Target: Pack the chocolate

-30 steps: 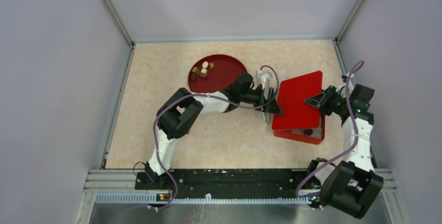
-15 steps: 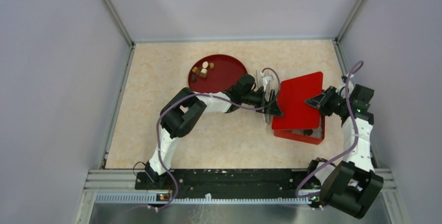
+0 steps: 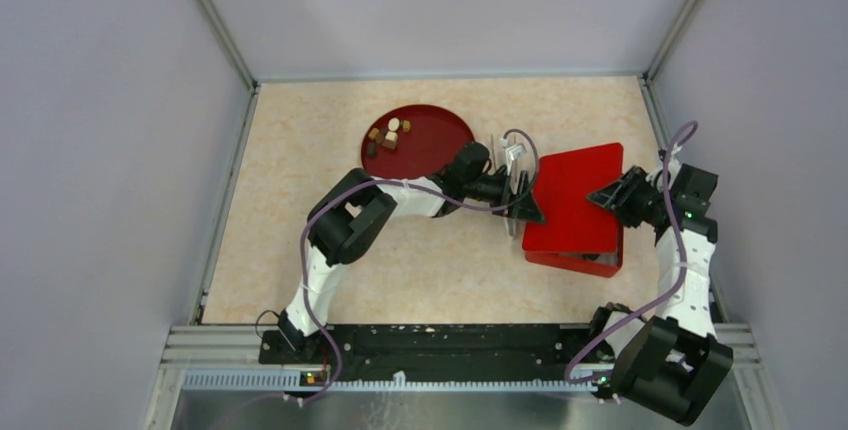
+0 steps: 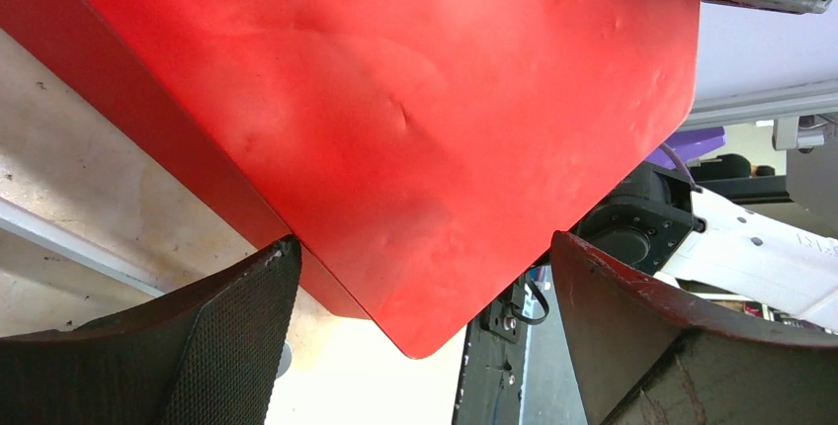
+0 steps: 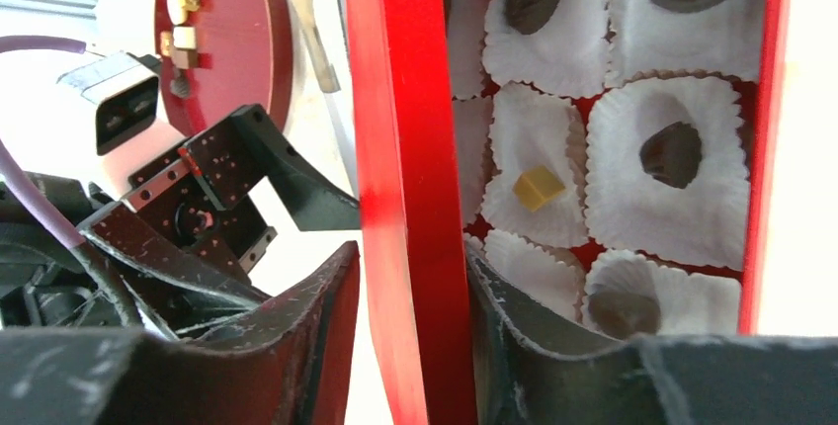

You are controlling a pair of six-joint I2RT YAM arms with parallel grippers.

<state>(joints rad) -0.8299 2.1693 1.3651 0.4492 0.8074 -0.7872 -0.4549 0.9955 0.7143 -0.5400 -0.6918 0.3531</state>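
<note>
- round red plate (image 3: pixel 435 140): on the beige table (image 3: pixel 290 180), far centre.
- pale thin utensil (image 3: pixel 503 150): just beside the plate's right rim.
- red box (image 3: pixel 570 259): right of centre, near wall showing.
- red lid (image 3: pixel 575 195): over the box, covering most of it.
- white crinkled paper cups (image 5: pixel 618 212): in rows inside the box.
- grey walls (image 3: pixel 450 10): enclose the table on three sides.

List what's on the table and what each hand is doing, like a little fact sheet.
plate: round, red, at the back, holding loose chocolates
box: red, on the right, lined with paper cups
cups: several hold chocolates, mostly dark, one tan
lid: red, over the box, not shut
right hand: opening around the lid's edge
left hand: open, lid's corner between its fingers
</note>
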